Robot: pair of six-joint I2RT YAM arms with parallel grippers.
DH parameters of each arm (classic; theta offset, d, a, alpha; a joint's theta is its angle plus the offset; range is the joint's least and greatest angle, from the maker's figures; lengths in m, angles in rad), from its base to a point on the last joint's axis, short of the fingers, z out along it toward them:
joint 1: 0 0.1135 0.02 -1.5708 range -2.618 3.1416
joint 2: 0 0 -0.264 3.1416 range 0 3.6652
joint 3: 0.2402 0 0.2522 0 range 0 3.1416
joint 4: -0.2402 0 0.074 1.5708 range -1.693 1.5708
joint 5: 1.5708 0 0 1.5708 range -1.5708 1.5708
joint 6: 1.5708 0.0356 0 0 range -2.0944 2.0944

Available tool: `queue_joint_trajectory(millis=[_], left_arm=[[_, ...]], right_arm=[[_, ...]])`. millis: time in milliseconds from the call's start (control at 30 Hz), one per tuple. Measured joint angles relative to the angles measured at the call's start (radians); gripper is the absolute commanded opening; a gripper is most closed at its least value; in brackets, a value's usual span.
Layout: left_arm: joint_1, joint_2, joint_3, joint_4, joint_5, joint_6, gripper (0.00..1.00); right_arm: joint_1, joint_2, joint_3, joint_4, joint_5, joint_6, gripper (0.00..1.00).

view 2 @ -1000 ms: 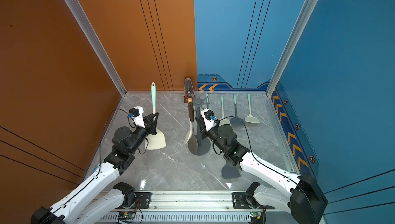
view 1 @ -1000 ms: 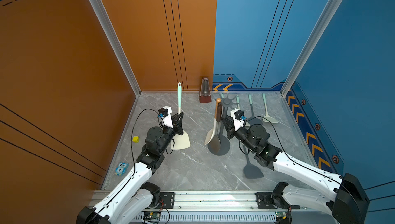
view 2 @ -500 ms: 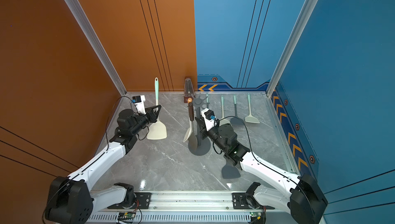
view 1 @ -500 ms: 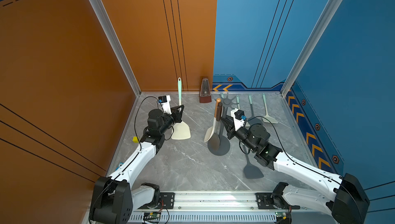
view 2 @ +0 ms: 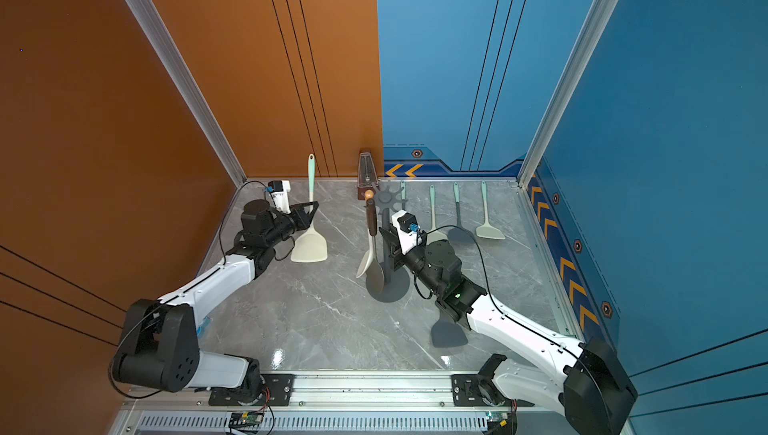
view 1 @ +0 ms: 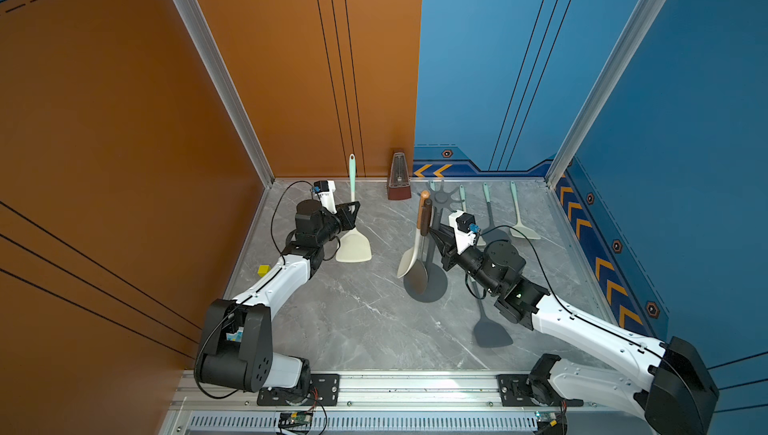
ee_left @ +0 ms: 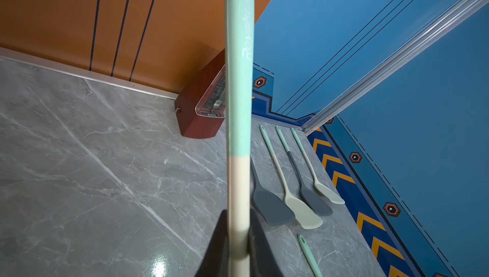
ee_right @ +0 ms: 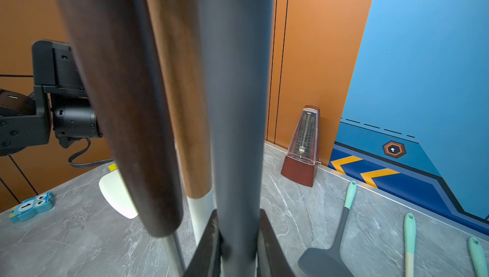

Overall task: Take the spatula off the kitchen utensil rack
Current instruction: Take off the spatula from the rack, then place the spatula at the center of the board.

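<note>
My left gripper (view 1: 352, 210) (view 2: 312, 210) is shut on the spatula (view 1: 354, 246) (view 2: 309, 246), which has a mint handle and a cream blade. It stands upright with the blade down, at the back left, well apart from the rack. In the left wrist view the spatula's handle (ee_left: 238, 103) runs up between the closed fingers of the left gripper (ee_left: 238, 236). The dark grey kitchen utensil rack (view 1: 434, 287) (view 2: 395, 287) stands mid-table. My right gripper (view 1: 434, 233) (view 2: 386, 242) (ee_right: 238, 236) is shut on the rack's pole (ee_right: 235, 103).
Two wooden-handled spoons (view 1: 409, 258) (ee_right: 119, 103) hang on the rack. A metronome (view 1: 398, 177) stands at the back wall. Mint-handled spatulas (view 1: 515, 212) lie at the back right, a grey one (view 1: 490, 329) at the front right. A yellow block (view 1: 263, 270) and an owl toy (ee_right: 31, 207) lie at left.
My left arm has stretched out and carried the spatula away toward the back wall. The right gripper and the rack have not moved.
</note>
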Motion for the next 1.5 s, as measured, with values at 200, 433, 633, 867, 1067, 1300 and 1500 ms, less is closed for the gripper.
queue_joint_trajectory(millis=[200,433,633,867,1067,1300,1500], left_arm=[[0.001,0.109,0.069,0.000,0.000,-0.001,0.00],[0.013,0.217,0.144,0.002,0.006,-0.003,0.00],[0.014,0.293,0.200,0.001,0.016,-0.003,0.00],[0.024,0.401,0.266,0.003,0.037,-0.011,0.00],[0.029,0.490,0.321,0.000,0.041,-0.011,0.00],[0.035,0.587,0.416,0.002,0.047,-0.015,0.00],[0.039,0.681,0.473,0.008,0.060,-0.035,0.00]], right_arm=[[-0.001,0.000,0.002,-0.002,-0.002,0.000,0.00],[-0.003,0.000,0.002,-0.002,-0.005,0.000,0.00],[-0.003,0.000,0.002,-0.002,-0.005,0.000,0.00],[-0.007,0.002,0.002,-0.002,-0.013,0.003,0.00],[-0.009,0.002,0.002,-0.002,-0.016,0.003,0.00],[-0.010,0.001,0.002,-0.002,-0.018,0.005,0.00],[-0.013,0.001,0.002,-0.002,-0.024,0.007,0.00]])
